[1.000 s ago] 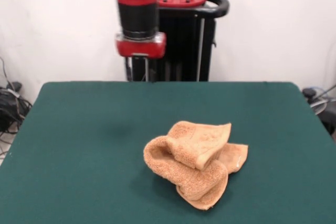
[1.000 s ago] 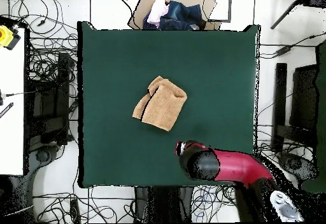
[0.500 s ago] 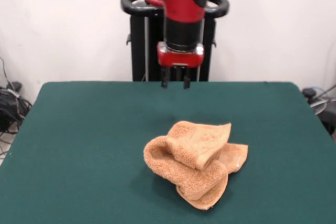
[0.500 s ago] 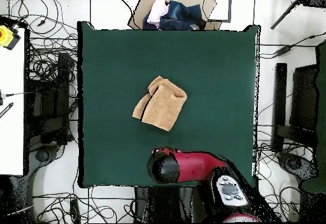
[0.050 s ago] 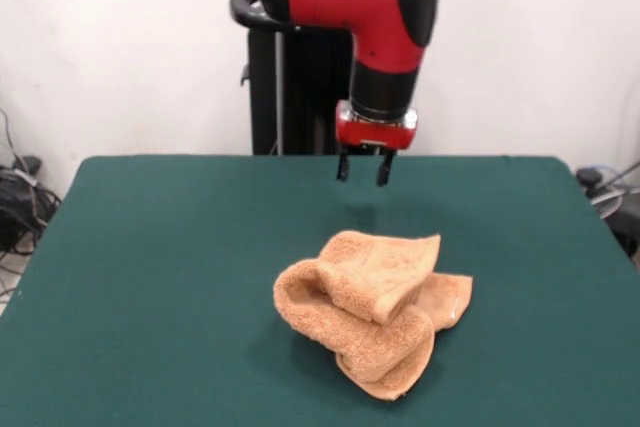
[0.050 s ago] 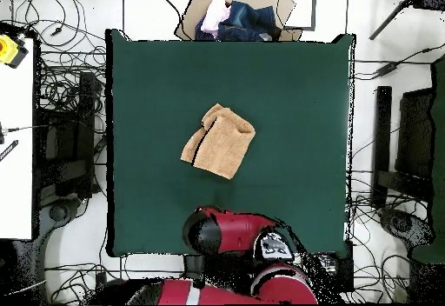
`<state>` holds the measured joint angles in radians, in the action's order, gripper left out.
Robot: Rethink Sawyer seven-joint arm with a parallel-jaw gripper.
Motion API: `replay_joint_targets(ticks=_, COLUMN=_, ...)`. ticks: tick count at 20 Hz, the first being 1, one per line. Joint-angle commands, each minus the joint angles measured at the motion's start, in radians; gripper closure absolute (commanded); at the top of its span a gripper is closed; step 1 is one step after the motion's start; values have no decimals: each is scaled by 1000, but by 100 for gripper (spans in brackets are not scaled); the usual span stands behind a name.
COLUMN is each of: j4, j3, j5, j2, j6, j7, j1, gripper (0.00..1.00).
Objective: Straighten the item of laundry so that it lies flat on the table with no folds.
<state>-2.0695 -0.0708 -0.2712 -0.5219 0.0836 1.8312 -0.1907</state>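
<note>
The orange-tan towel [image 5: 372, 310] lies crumpled and folded over itself in a thick bundle on the dark green table [image 5: 150, 277], a little right of centre in the front view. From overhead the towel [image 6: 218, 141] sits near the middle of the table [image 6: 287, 94]. My gripper [image 5: 361, 169] hangs open and empty above the table's far part, well above and behind the towel, touching nothing. In the overhead view the red arm [image 6: 228, 233] covers the gripper.
A cardboard box with clothes [image 6: 236, 17] sits just beyond the table edge opposite the arm in the overhead view. Cables [image 6: 61, 103] and stands surround the table on the floor.
The arm has swung across the far side of the table and come lower, so the gripper now hangs behind the towel. The towel has not moved.
</note>
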Motion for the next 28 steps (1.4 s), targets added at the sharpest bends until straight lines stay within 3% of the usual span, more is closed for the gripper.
replay_joint_targets(ticks=1, j4=54, j3=-45, j5=93, j2=85, j6=-125, j7=258, j1=-1, gripper=0)
replay_joint_targets(ticks=7, j4=25, j3=-6, j5=104, j2=69, j6=-142, j7=233, j1=-36, gripper=0)
replay_joint_targets(ticks=22, j4=102, j3=-93, j5=160, j2=161, j6=-100, j7=204, j1=89, gripper=0)
replay_joint_targets(ticks=28, j4=87, j3=-55, j5=166, j2=89, j6=-20, j7=173, j1=80, gripper=0)
